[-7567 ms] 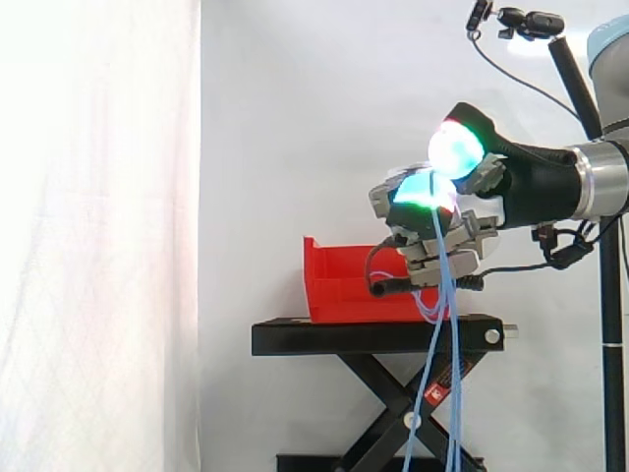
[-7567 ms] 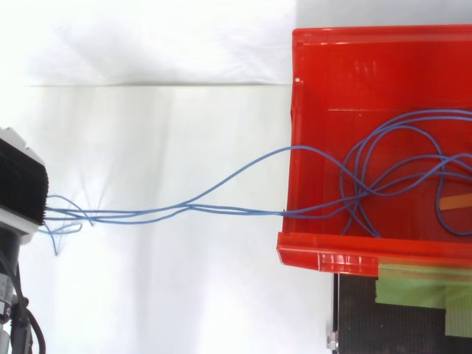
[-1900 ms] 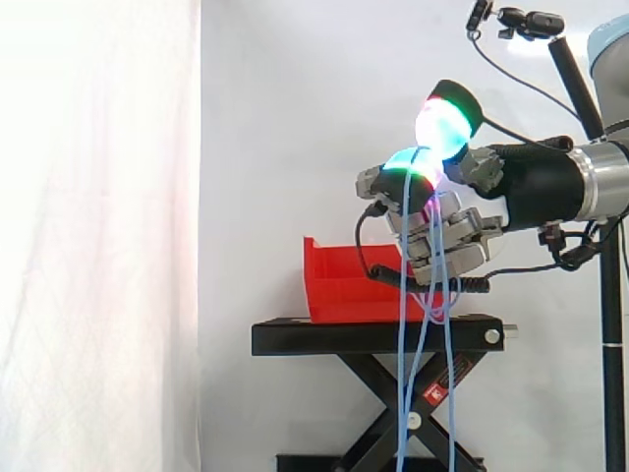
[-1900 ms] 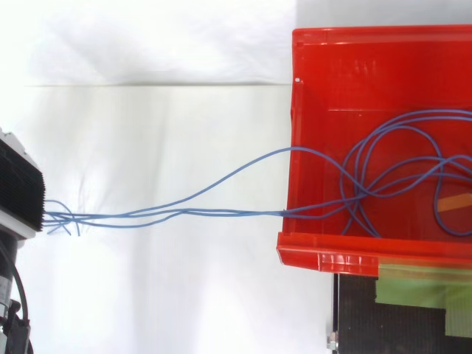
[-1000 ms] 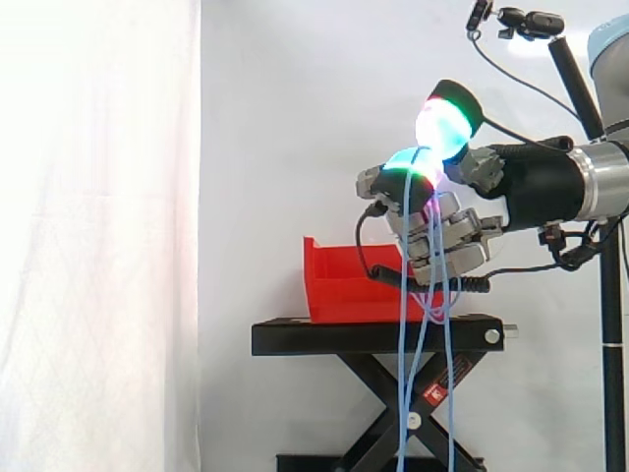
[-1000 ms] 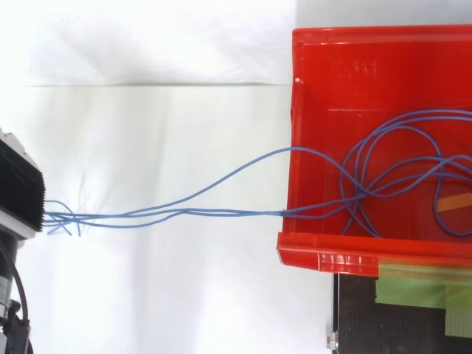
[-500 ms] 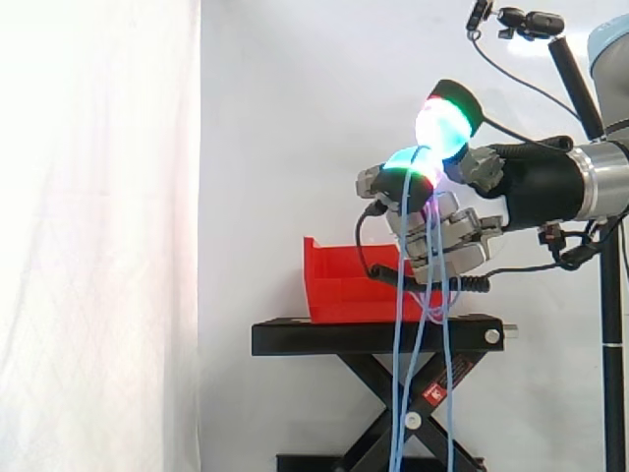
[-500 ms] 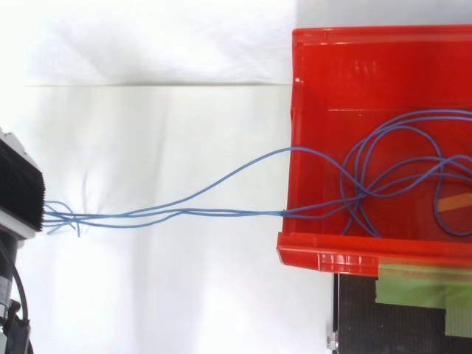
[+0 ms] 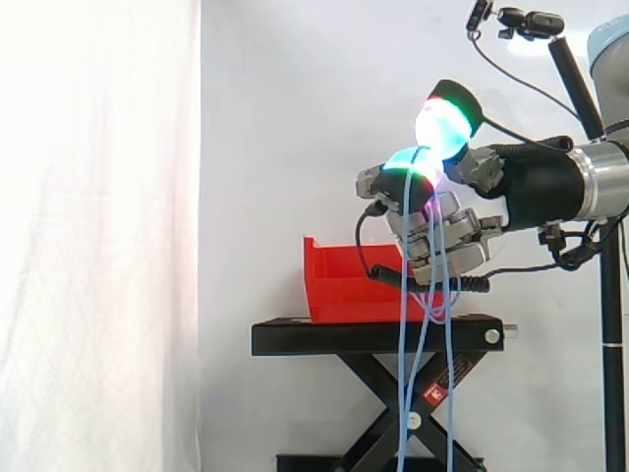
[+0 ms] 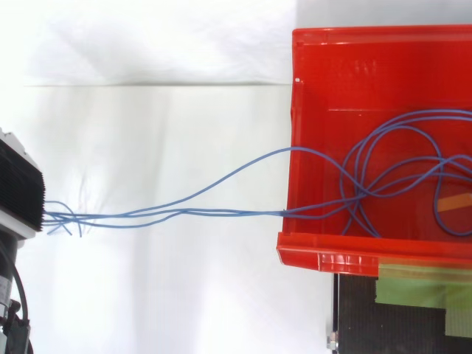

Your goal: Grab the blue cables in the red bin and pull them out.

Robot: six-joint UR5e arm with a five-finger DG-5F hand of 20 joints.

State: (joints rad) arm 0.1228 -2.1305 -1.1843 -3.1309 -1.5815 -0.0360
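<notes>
The hand (image 9: 447, 228) is raised with its fingers curled and two glowing fingertips (image 9: 413, 165) pressed together on the blue cables (image 9: 402, 393), which drape over the lower tip and hang straight down below the hand, past the black stand (image 9: 334, 337). The red bin (image 9: 339, 285) sits on that stand below the hand, towards its fingertip side. From above, the cables' (image 10: 221, 212) strands run slack over the bin's (image 10: 324, 254) wall, with their loops lying coiled inside it.
</notes>
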